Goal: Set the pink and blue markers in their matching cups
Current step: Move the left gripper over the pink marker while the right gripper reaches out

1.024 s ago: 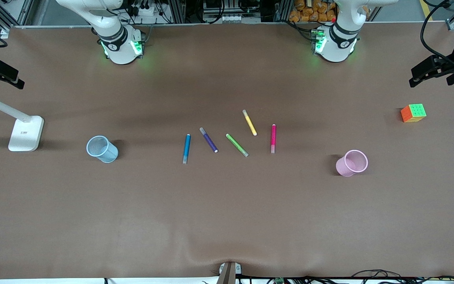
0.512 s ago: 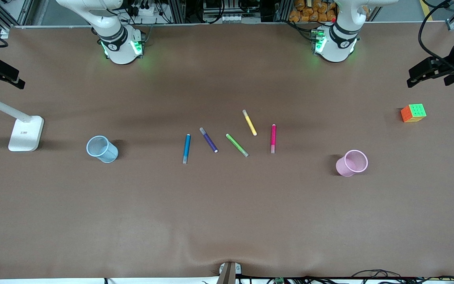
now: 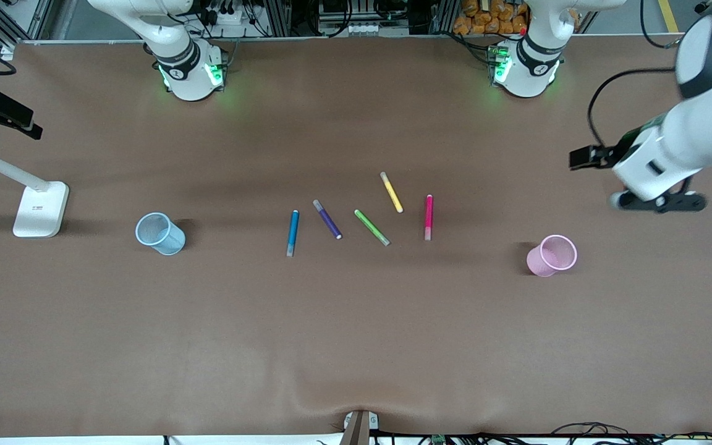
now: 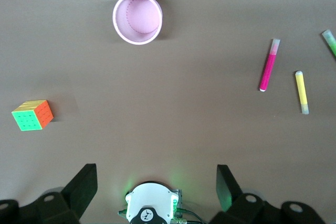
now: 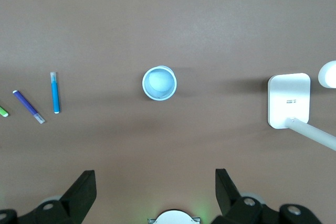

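Observation:
The pink marker (image 3: 428, 216) and the blue marker (image 3: 293, 232) lie flat in a row of markers at mid-table. The pink cup (image 3: 552, 255) stands toward the left arm's end, the blue cup (image 3: 159, 233) toward the right arm's end. My left gripper (image 3: 657, 203) hangs open and empty high over the table's left-arm end. Its wrist view shows the pink cup (image 4: 137, 18) and the pink marker (image 4: 268, 64). My right gripper (image 5: 155, 177) is open and empty, high up. Its wrist view shows the blue cup (image 5: 159, 83) and the blue marker (image 5: 54, 92).
A dark purple marker (image 3: 327, 219), a green marker (image 3: 371, 227) and a yellow marker (image 3: 391, 192) lie between the blue and pink ones. A colour cube (image 4: 32, 115) sits under the left arm. A white lamp base (image 3: 41, 209) stands beside the blue cup.
The left arm has swung in from the table's edge toward the middle and now covers the cube in the front view. The right arm has hardly moved. The markers and cups have not moved.

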You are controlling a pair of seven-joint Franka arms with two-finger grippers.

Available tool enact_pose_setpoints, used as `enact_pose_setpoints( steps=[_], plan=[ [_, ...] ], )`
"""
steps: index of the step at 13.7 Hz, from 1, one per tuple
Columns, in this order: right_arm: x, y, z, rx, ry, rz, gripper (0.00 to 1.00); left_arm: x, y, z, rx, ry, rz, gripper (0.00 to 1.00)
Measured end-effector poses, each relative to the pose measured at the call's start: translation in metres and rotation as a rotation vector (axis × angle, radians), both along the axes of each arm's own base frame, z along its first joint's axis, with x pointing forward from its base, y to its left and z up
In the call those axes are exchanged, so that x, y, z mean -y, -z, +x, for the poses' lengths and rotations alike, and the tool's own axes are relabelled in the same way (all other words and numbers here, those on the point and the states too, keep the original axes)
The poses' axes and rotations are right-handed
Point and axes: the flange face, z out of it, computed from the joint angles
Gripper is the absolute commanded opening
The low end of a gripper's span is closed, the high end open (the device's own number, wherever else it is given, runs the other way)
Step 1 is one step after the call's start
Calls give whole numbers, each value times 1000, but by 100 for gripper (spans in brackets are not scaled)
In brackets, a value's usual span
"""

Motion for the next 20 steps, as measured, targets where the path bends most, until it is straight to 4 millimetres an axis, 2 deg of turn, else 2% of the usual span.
enact_pose_setpoints(
  steps=[4,8,11,13,16,18,20],
  plan=[
    [-3,0,0,0,-8,0,100,27,32,16,7,7,-18,100],
    [-7,2,1,-2,-15,0,100,96,90,25,6,-3,8,100],
    [-10,8,6,6,-20,0,100,146,140,18,21,-11,23,100],
    [-16,21,13,17,-31,-1,100,176,170,8,28,-26,37,100],
    [-24,59,26,-12,-44,0,100,219,214,-6,42,-29,47,100],
    [-25,85,32,-48,-46,1,100,234,245,-9,43,-14,46,100],
    [-35,107,34,-71,-66,3,100,237,276,-11,36,-11,48,96]
  ],
)
